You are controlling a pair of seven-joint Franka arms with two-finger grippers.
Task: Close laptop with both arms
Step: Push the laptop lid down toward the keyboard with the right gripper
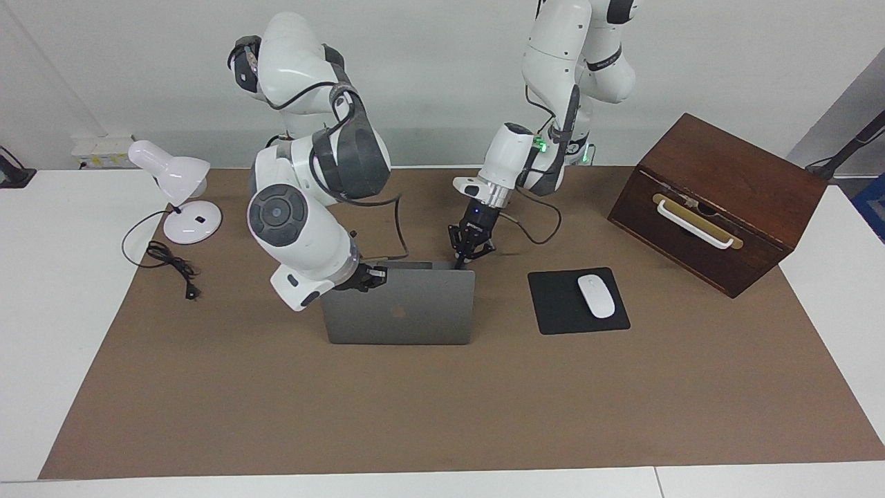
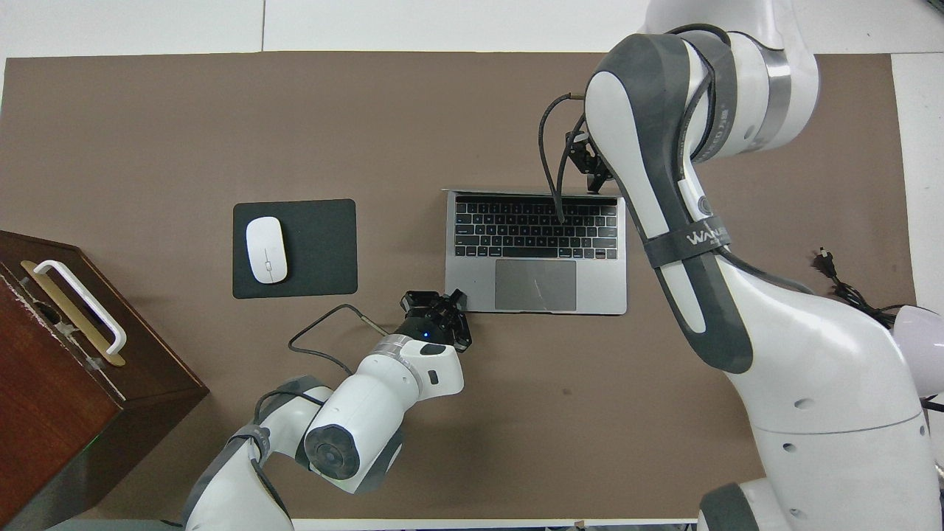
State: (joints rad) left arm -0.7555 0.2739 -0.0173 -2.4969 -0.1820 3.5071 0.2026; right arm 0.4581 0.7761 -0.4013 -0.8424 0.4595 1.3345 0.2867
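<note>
The silver-grey laptop (image 1: 408, 318) (image 2: 536, 284) stands open in the middle of the brown mat, its lid about upright and edge-on in the overhead view. My right gripper (image 1: 370, 277) (image 2: 590, 164) is shut and rests against the lid's outer face, by the top corner toward the right arm's end; the forearm hides part of it from above. My left gripper (image 1: 460, 259) (image 2: 446, 302) is shut too, its tips down on the base's corner nearest the robots, toward the left arm's end.
A black mouse pad (image 1: 553, 308) with a white mouse (image 1: 595, 296) lies beside the laptop toward the left arm's end. A dark wooden box (image 1: 719, 197) with a white handle stands past it. A white desk lamp (image 1: 176, 190) and its cord (image 1: 169, 266) sit at the right arm's end.
</note>
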